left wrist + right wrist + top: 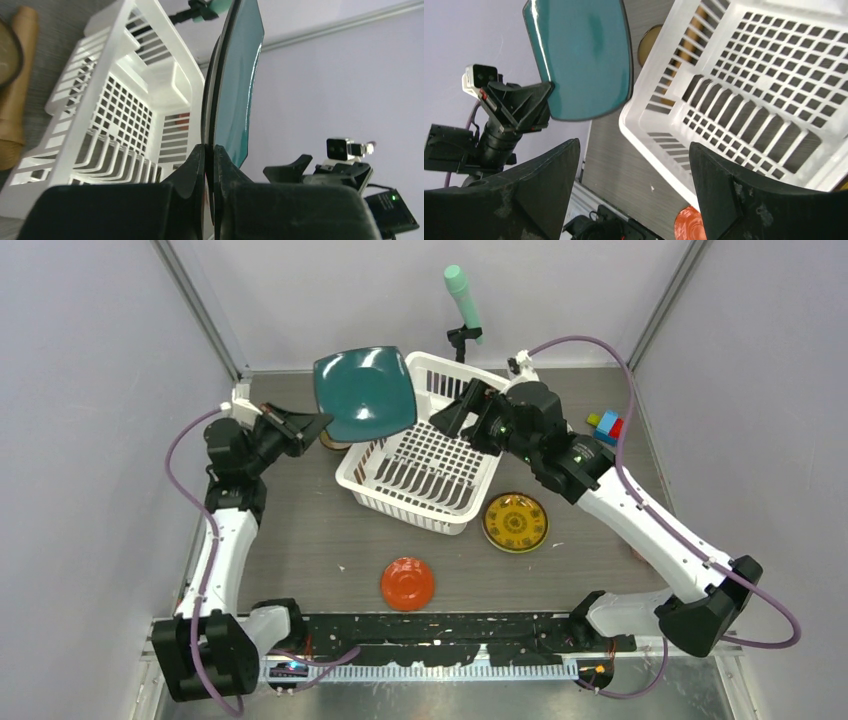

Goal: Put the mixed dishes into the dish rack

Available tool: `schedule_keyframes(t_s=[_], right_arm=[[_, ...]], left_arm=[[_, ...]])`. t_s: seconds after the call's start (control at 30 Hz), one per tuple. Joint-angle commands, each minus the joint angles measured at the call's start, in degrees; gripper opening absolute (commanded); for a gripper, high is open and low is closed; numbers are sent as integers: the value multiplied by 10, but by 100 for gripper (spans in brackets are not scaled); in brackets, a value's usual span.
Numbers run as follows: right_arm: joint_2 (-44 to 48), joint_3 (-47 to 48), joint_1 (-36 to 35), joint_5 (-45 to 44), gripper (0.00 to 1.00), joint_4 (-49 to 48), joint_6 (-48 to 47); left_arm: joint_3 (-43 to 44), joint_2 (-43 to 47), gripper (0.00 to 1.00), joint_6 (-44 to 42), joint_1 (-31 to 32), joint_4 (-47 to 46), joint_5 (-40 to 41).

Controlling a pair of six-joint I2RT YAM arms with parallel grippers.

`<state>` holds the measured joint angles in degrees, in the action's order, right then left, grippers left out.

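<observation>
A dark teal plate (365, 392) hangs on edge over the far-left corner of the dish rack (400, 508). My left gripper (318, 426) is shut on its lower rim. The left wrist view shows that plate (235, 75) edge-on, pinched between the fingers (210, 150), with the rack (117, 35) beyond. My right gripper (455, 412) hovers open over the rack's far side, holding nothing. Its wrist view shows the teal plate (584, 55) beyond the wide-apart fingers (634, 165) and the rack (634, 107) below. A yellow patterned plate (515, 522) and a red-orange dish (407, 583) lie on the table.
A mint-green cylinder (462, 300) on a black stand rises behind the rack. Small coloured blocks (606, 426) sit at the far right. A brown item (335, 443) lies left of the rack, mostly hidden by the teal plate. Walls close in on three sides.
</observation>
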<state>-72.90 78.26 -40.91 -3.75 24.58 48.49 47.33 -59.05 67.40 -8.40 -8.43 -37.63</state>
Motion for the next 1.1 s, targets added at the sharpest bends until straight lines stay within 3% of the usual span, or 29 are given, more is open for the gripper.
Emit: schedule_keyframes(t_s=[0.0, 0.27, 0.4, 0.6, 0.67, 0.7, 0.73, 0.77, 0.8, 0.87, 0.93, 1.03, 1.07], right_arm=[[8, 32, 47, 7, 86, 23, -8], [-4, 34, 100, 90, 86, 18, 13], [-17, 34, 102, 114, 83, -1, 30], [-30, 35, 102, 126, 68, -14, 51], [-29, 33, 102, 123, 60, -15, 58], [-28, 31, 102, 120, 52, -18, 63], [-25, 29, 102, 118, 36, -19, 68], [-23, 28, 102, 110, 28, -19, 72], [-19, 24, 102, 106, 11, -19, 81], [-12, 22, 102, 87, 2, -13, 102], [-2, 24, 102, 31, 1, 8, 135], [11, 34, 102, -33, 0, 78, 189], [10, 45, 103, -50, 0, 109, 206]], left_arm=[[25, -21, 0, 34, 58, -193, -24], [13, -108, 0, 140, 121, -356, -57], [18, -130, 0, 157, 144, -363, -77], [13, -141, 0, 156, 160, -364, -100], [13, -145, 0, 156, 161, -366, -111], [15, -149, 0, 156, 162, -367, -119], [16, -153, 0, 157, 164, -368, -125], [17, -156, 0, 156, 165, -370, -128], [18, -159, 0, 152, 166, -371, -128], [19, -158, 14, 127, 166, -359, -123], [27, -148, 35, 69, 170, -316, -115], [74, -101, 75, -88, 185, -84, -48], [96, -80, 83, -148, 198, -3, -6]])
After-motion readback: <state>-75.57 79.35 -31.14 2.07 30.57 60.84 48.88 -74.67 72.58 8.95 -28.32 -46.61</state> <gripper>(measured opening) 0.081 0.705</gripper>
